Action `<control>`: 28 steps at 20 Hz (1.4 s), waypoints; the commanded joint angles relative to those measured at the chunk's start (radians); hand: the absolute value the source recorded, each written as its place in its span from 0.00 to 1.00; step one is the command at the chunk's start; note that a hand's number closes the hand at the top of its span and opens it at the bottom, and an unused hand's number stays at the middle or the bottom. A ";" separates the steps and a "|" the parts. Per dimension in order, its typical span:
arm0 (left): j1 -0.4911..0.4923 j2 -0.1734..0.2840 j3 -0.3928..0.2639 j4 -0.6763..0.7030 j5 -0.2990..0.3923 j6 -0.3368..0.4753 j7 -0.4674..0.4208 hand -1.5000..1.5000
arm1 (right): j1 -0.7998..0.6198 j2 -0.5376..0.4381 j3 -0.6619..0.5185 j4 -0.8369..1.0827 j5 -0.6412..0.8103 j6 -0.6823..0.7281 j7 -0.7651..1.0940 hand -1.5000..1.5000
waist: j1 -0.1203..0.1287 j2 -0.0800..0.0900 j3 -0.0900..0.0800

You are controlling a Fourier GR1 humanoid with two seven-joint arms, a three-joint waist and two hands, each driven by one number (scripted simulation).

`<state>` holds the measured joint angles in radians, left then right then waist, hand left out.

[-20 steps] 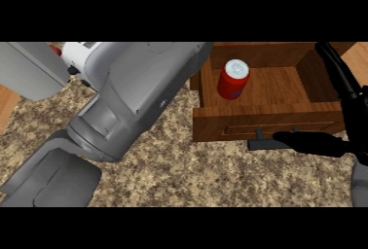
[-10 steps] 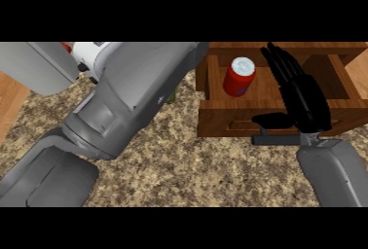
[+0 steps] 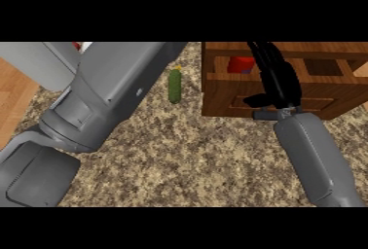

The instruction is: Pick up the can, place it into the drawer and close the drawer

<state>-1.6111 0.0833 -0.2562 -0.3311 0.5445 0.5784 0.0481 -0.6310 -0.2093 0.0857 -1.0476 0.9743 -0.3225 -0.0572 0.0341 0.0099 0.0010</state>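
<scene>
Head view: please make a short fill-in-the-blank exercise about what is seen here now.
1. The red can stands inside the wooden ____.
2. The right hand is coloured ____.
3. On the counter, left of the drawer, lies a ____ cucumber.

Missing words: drawer; black; green

Red can (image 3: 241, 64), brown wooden drawer (image 3: 287, 99), green cucumber (image 3: 174, 86), speckled tan-and-brown counter (image 3: 194, 160), black right hand (image 3: 277, 85).

Drawer (image 3: 237, 99): on the surface (image 3: 187, 160), at right. Can (image 3: 241, 64): inside drawer, at its left. Right hand (image 3: 277, 85): over drawer, right of can. Cucumber (image 3: 174, 86): on surface, just left of drawer.
</scene>
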 commanded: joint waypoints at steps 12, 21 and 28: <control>0.132 0.110 -0.026 -0.173 -0.045 -0.043 0.090 0.00 | -0.381 0.033 -0.129 0.539 0.102 -0.331 -0.015 0.00 | 0.043 0.007 0.000; 0.259 0.160 -0.036 -0.324 -0.044 -0.063 0.120 0.00 | -0.544 0.003 -0.166 0.673 0.115 -0.350 0.005 0.00 | 0.088 0.011 -0.001; 0.315 0.238 -0.044 -0.423 -0.047 -0.099 0.184 0.00 | -0.583 0.037 -0.246 0.682 0.009 -0.324 -0.095 0.00 | 0.085 0.005 0.001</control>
<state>-1.3186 0.2759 -0.2997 -0.7114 0.4963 0.5016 0.1959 -1.1277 -0.1898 -0.0978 -0.3457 1.0551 -0.6309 -0.1226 0.1020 0.0246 0.0068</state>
